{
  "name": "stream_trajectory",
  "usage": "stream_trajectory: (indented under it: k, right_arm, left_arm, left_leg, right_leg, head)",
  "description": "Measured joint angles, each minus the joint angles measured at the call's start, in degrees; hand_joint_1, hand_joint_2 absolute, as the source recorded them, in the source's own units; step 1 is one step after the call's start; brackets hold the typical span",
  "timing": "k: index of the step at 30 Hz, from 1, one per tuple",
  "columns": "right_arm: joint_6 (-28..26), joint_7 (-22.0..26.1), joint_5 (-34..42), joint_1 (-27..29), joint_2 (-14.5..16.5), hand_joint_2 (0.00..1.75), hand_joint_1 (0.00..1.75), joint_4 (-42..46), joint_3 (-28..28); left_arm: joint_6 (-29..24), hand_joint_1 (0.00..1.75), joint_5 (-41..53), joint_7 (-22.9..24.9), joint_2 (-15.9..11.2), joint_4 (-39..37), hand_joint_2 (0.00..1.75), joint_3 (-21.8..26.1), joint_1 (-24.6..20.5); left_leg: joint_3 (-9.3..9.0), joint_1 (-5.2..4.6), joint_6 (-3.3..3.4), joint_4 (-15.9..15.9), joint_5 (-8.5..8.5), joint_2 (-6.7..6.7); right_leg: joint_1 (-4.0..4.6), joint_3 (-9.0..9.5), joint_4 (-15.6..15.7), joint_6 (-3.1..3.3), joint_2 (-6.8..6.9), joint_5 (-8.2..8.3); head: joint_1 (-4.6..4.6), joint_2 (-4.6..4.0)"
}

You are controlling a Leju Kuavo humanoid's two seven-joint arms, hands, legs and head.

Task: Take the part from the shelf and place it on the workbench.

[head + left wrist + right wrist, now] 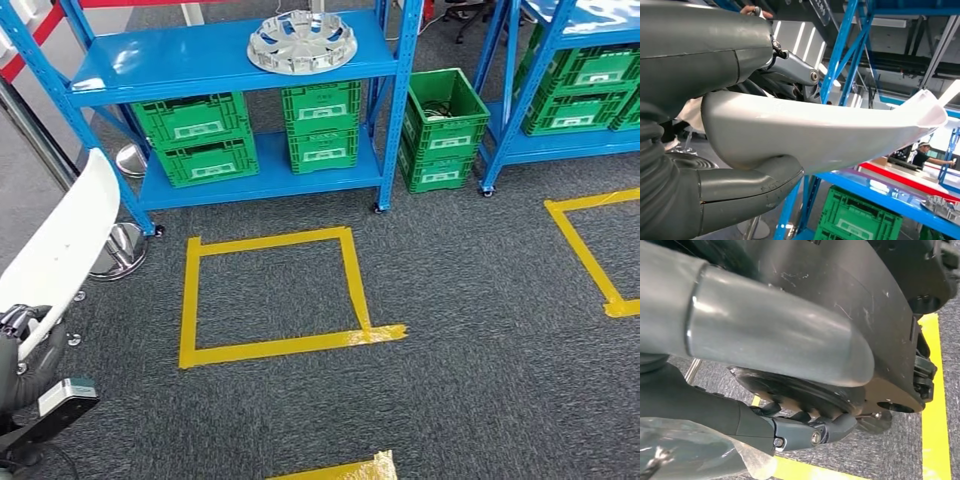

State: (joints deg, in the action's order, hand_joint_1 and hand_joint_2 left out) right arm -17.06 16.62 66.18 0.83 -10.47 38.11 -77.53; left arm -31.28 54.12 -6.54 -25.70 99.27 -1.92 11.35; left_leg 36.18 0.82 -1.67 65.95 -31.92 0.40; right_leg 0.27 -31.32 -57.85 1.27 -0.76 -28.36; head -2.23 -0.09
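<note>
Left hand (23, 345) low at the side, fingers (791, 65) clamped; right hand (764, 340) hangs down.

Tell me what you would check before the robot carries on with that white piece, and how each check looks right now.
1. White part held by the left hand: ok; the thumb presses under it.
2. Part free of the blue shelf: ok.
3. Right hand holding nothing: ok, it hangs by the robot's body.
4. Carpet ahead with the yellow tape square free of obstacles: ok.
5. Workbench located: cannot tell.
6. Hubcap resting on the shelf undisturbed: ok.
</note>
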Motion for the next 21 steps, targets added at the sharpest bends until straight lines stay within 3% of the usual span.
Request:
stream_trajectory:
  k: [2, 3, 4, 7, 9, 12, 13, 15, 17, 18, 19, 21]
  right_arm:
    - [0.3, 0.1, 0.0, 0.0, 0.1, 0.00, 0.00, -0.3, -0.1]
    - [0.4, 0.2, 0.0, 0.0, 0.2, 0.00, 0.00, -0.4, -0.2]
    - [0.6, 0.2, 0.0, 0.0, 0.3, 0.00, 0.00, -0.5, -0.2]
    - [0.7, 0.3, 0.1, -0.2, 0.6, 0.00, 0.00, -0.7, -0.3]
    - [0.7, 0.4, 0.1, -0.2, 0.7, 0.00, 0.00, -0.8, -0.3]
    - [0.7, 0.5, 0.2, -0.2, 0.7, 0.00, 0.00, -0.9, -0.4]
    - [0.7, 0.5, 0.2, -0.3, 0.7, 0.00, 0.00, -1.0, -0.4]
    - [0.6, 0.6, 0.3, -0.4, 0.7, 0.00, 0.00, -1.0, -0.5]
    - [0.6, 0.7, 0.3, -0.7, 0.7, 0.00, 0.00, -1.1, -0.6]
    - [0.6, 0.6, 0.4, -0.8, 0.7, 0.00, 0.00, -1.1, -0.7]
    - [0.6, 0.6, 0.4, -0.9, 0.7, 0.00, 0.00, -1.2, -0.7]
    - [0.5, 0.4, 0.6, -0.9, 0.7, 0.00, 0.00, -1.3, -0.8]
  left_arm:
    - [0.0, 1.75, 0.0, 0.0, 0.0, -0.1, 1.75, 0.0, 0.1]
    - [0.0, 1.75, 0.1, 0.0, 0.0, -0.2, 1.75, 0.0, 0.1]
    - [0.0, 1.75, 0.1, 0.0, 0.0, -0.3, 1.75, 0.0, 0.1]
    - [0.1, 1.75, 0.1, 0.0, -0.2, -0.3, 1.75, 0.0, -0.3]
    - [0.1, 1.75, 0.1, 0.0, -0.4, -0.3, 1.75, 0.0, -0.4]
    - [0.2, 1.75, -0.1, 0.0, -0.5, -0.3, 1.75, -0.1, -0.5]
    - [0.3, 1.75, -0.2, 0.0, -0.5, -0.3, 1.75, -0.1, -0.5]
    - [0.6, 1.75, -0.5, 0.1, -0.5, -0.3, 1.75, -0.2, -0.6]
    - [0.7, 1.75, -0.6, 0.2, -0.3, -0.3, 1.75, -0.3, -0.6]
    - [0.8, 1.75, -0.6, 0.3, -0.2, -0.4, 1.75, -0.4, -0.5]
    - [0.8, 1.75, -0.7, 0.3, -0.2, -0.4, 1.75, -0.4, -0.5]
    - [1.0, 1.75, -1.1, 0.3, -0.1, -0.5, 1.75, -0.5, -0.4]
  left_leg:
    - [1.96, -0.03, 0.03, 7.1, -3.91, 0.00]
    - [1.78, -0.09, 0.22, 8.4, -4.46, -0.01]
    - [0.46, -0.17, 0.52, 7.4, -3.94, -0.01]
    - [-7.39, -0.74, 1.90, -4.6, -0.06, 0.01]
    - [-9.66, -1.13, 2.43, -9.0, 0.81, 0.10]
    - [-9.23, -1.07, 2.88, -9.7, 1.91, 0.20]
    - [-9.01, -0.90, 3.12, -10.1, 2.45, 0.28]
    - [-8.19, -0.64, 3.44, -10.4, 3.55, 0.46]
    - [-6.99, -0.62, 3.48, -10.3, 4.39, 0.51]
    - [-6.44, -0.62, 3.43, -10.3, 4.77, 0.52]
    - [-5.92, -0.59, 3.33, -10.2, 5.10, 0.52]
    - [-5.18, -0.52, 3.04, -9.8, 5.52, 0.49]
  right_leg:
    - [0.33, -1.17, -0.1, 0.42, 0.06, 0.82]
    - [0.52, -1.73, -0.1, 0.48, 0.05, 1.24]
    - [0.70, -2.21, -0.1, 0.50, 0.03, 1.65]
    - [1.19, -3.07, -0.1, 0.39, -0.02, 2.72]
    - [1.30, -3.45, -0.1, -0.02, 0.01, 3.42]
    - [1.27, -3.78, 0.2, -0.96, 0.01, 4.05]
    - [1.33, -4.18, -0.4, -1.28, -0.01, 3.25]
    - [1.33, -6.00, -5.0, -2.00, -0.06, -0.95]
    - [1.27, -8.01, -12.4, -2.63, -0.04, -5.54]
    - [1.22, -8.20, -14.7, -2.81, -0.03, -6.37]
    - [1.13, -7.42, -15.0, -2.93, 0.00, -6.13]
    - [0.76, -2.70, -8.8, -3.13, 0.06, -3.49]
  head:
    - [0.02, 0.00]
    - [0.02, 0.00]
    - [0.00, 0.00]
    - [-0.03, 0.00]
    - [-0.04, 0.00]
    - [-0.04, 0.00]
    - [-0.09, 0.00]
    - [-0.16, 0.00]
    - [-0.20, 0.00]
    - [-0.17, 0.00]
    - [-0.20, 0.00]
    - [-0.19, 0.00]
